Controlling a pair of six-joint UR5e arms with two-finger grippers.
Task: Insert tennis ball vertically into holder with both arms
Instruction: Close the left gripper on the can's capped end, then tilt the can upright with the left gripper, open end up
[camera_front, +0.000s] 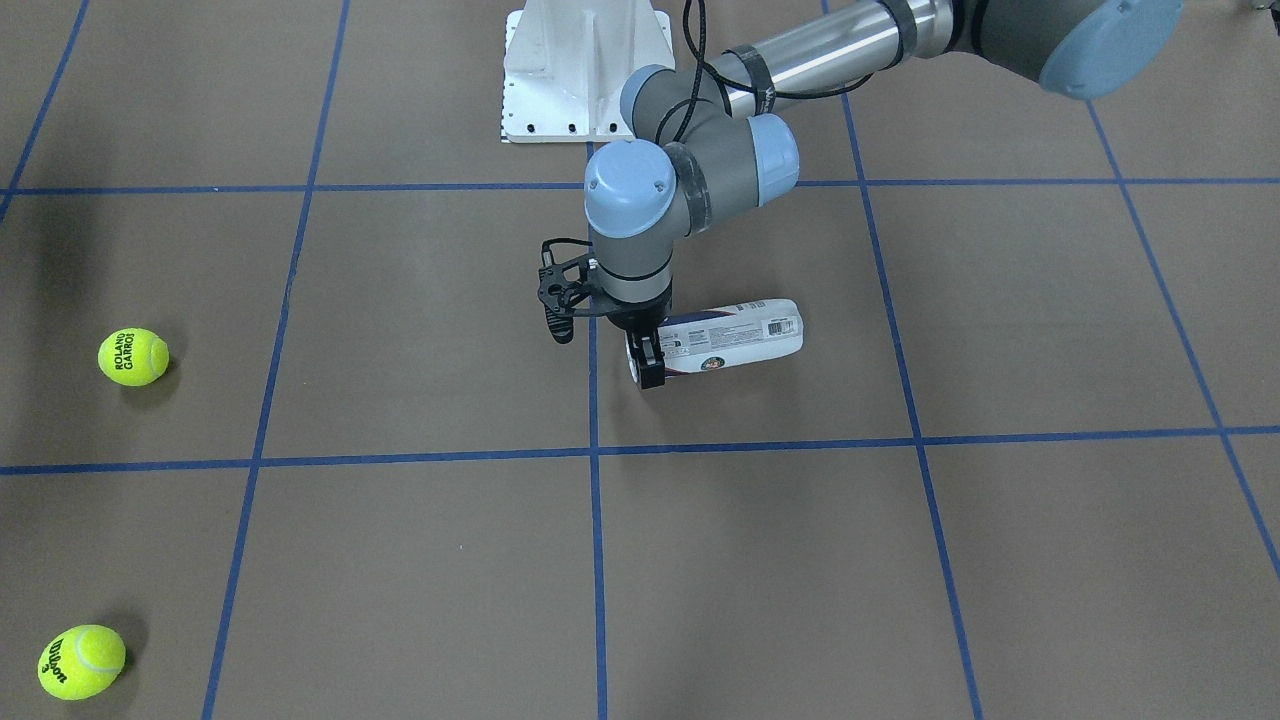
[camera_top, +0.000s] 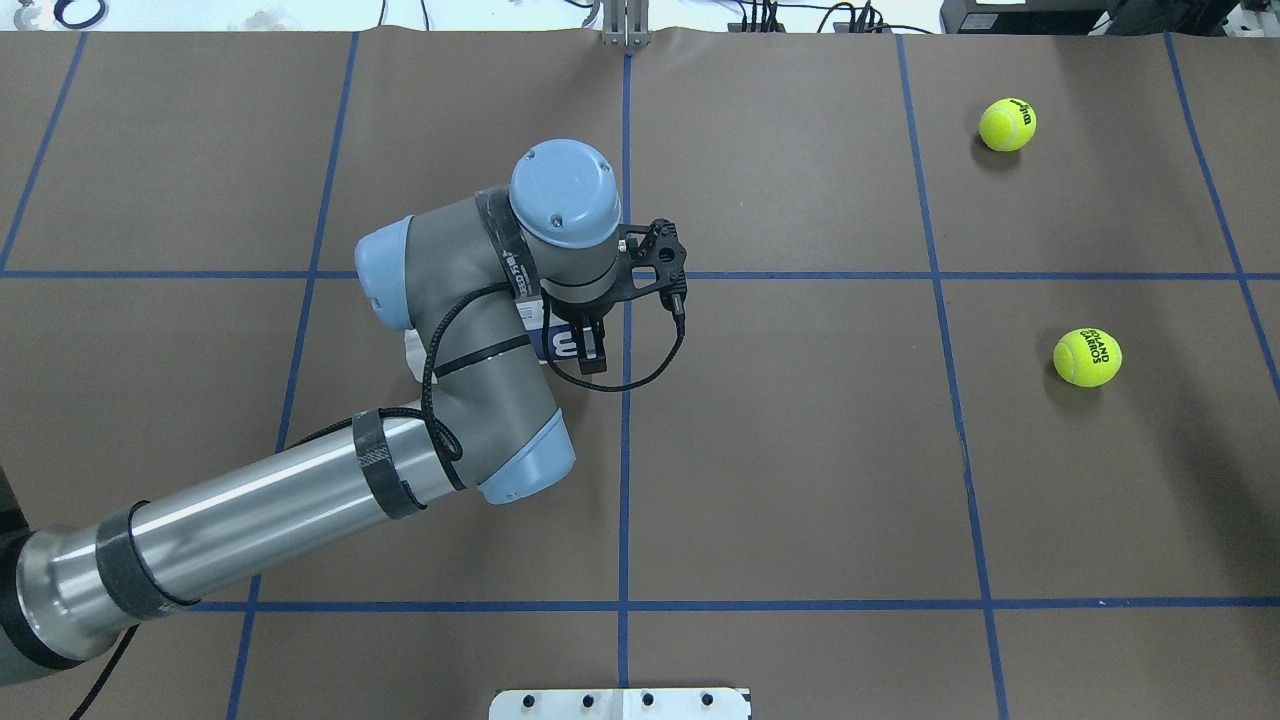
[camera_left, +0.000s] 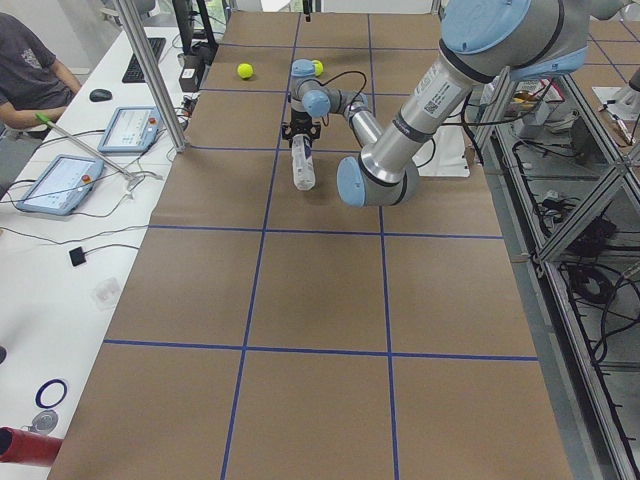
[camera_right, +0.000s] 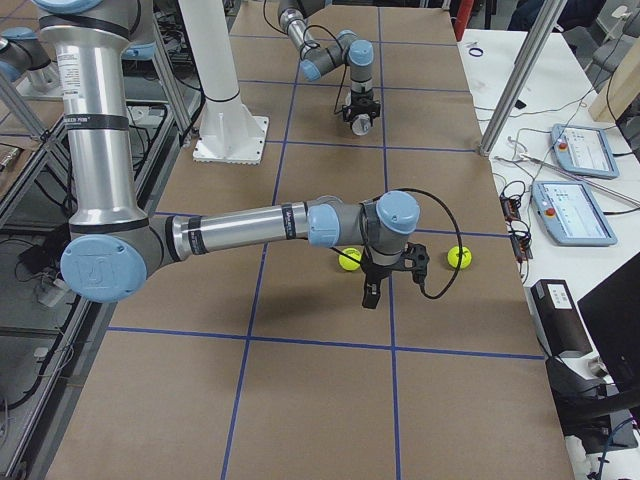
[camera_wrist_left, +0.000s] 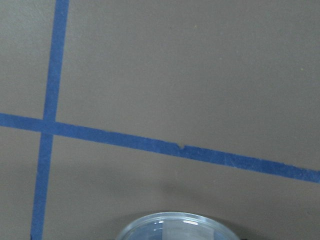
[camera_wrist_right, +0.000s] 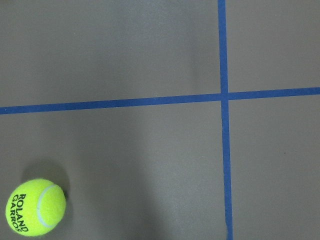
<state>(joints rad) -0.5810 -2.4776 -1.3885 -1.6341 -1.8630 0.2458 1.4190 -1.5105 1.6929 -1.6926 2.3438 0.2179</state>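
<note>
While the holder (camera_front: 740, 335) is held on its side just above the middle of the counter (camera_front: 400, 560), the left tool (camera_front: 648, 362) is clamped across its end, just beside a blue tape line (camera_front: 596, 520). The label hides its inside. A Roland Garros ball (camera_front: 133, 357) and a Wilson ball (camera_front: 81, 661) sit loose on the counter, well apart from it. The right tool (camera_right: 371, 295) hangs near them; clenched or released, I cannot tell.

Grey-and-silver arms (camera_top: 250, 510) with light-blue caps (camera_top: 560, 190), black cables (camera_top: 427, 365), seemingly black tape bands (camera_top: 380, 465).
</note>
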